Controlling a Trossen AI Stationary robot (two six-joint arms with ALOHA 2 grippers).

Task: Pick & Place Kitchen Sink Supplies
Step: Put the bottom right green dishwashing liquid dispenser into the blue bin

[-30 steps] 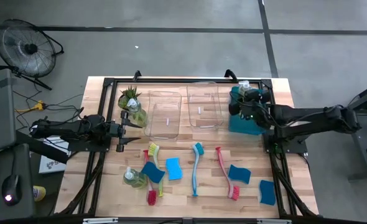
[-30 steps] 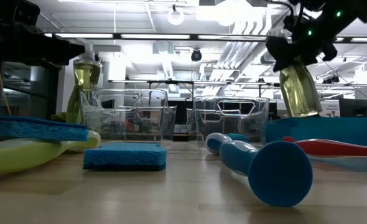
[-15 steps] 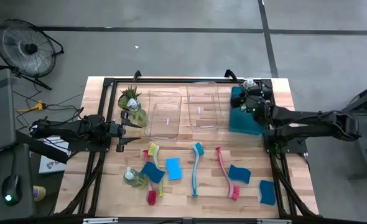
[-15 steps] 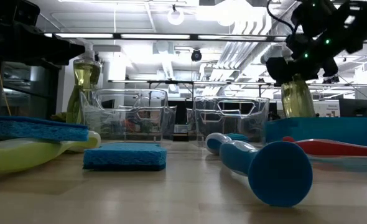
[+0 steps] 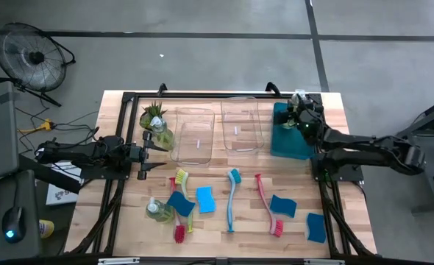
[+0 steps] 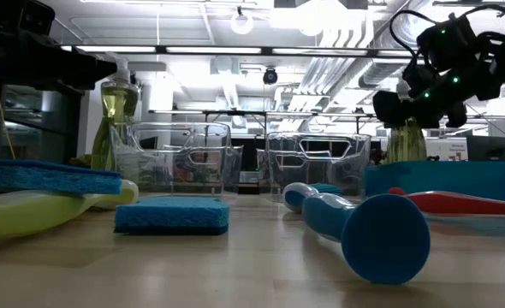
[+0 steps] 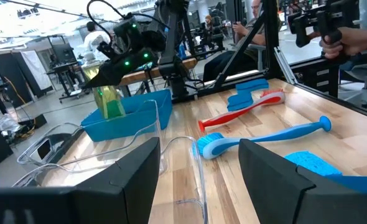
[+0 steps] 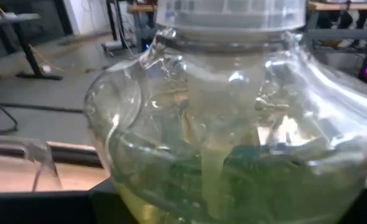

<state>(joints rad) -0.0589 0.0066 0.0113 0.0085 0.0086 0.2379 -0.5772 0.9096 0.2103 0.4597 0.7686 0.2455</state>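
My right gripper [image 5: 302,116] is shut on a clear soap bottle [image 6: 406,144] with yellowish-green soap. It holds the bottle in the teal bin [image 5: 289,143] at the table's far right. The bottle's lower part is hidden behind the bin's wall [image 6: 445,180]. My left gripper [image 5: 148,157] stands open at the left edge and touches nothing. Blue sponges [image 5: 205,199] [image 5: 283,205], a teal brush [image 5: 232,199], a red brush [image 5: 267,205] and a second soap bottle [image 5: 157,210] lie on the near half of the table. My right gripper pinches the bottle's upper part, under the pump [image 6: 409,115], between its two fingers. It comes at the bottle from the table's right side, nearly level. The bottle hangs upright with its lower part inside the teal bin. Whether its bottom rests on the bin's floor is hidden by the wall.
Two clear bins [image 5: 195,135] [image 5: 240,125] stand at the far middle. A spiky potted plant [image 5: 153,114] and a third soap bottle [image 5: 160,137] stand at the far left. A sponge [image 5: 315,227] lies near the front right corner. A black frame [image 5: 202,96] runs along the far edge.
My right gripper has gone down and toward the table's far right corner with the bottle and has rolled at the wrist. The bottle hung tilted above the teal bin; now it is upright with its lower part sunk behind the bin's wall.
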